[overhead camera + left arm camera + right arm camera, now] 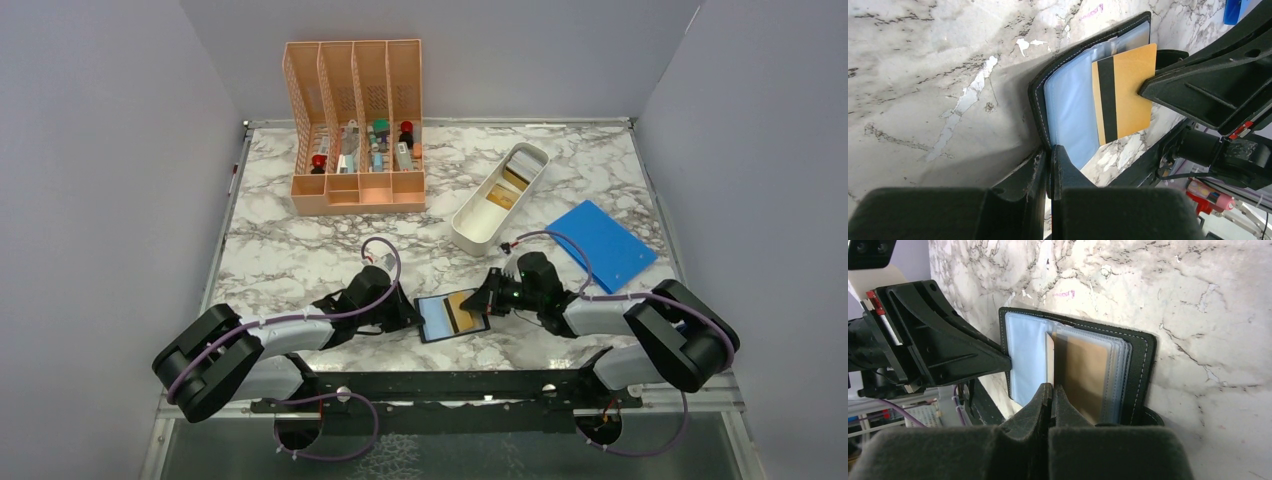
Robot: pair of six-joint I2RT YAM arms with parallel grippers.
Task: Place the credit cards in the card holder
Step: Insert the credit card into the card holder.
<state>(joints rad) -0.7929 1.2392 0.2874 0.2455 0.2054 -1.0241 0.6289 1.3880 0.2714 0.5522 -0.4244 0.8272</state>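
A marble-patterned table is seen from above, enclosed by plain grey panels. Near its front edge, between the two robot arms, a black card holder lies open and flat, with its stack of clear plastic sleeves facing up. The left fingers are pressed together on the holder's outer edge. The right fingers pinch one long edge of a gold card with a dark stripe. The card's far part appears tucked among the sleeves, and the rest sticks out.

The card looks light, stiff and slick. It is probably best held by a long edge, so that the opposite edge is free to slide in. The holder looks light and floppy. Its soft sleeves could buckle or catch a corner, so bracing it at the cover edge seems wise. The polished table likely gives little grip.

More cards lie in a white tray farther back. A peach organiser and a flat blue rectangle sit well apart from the holder.
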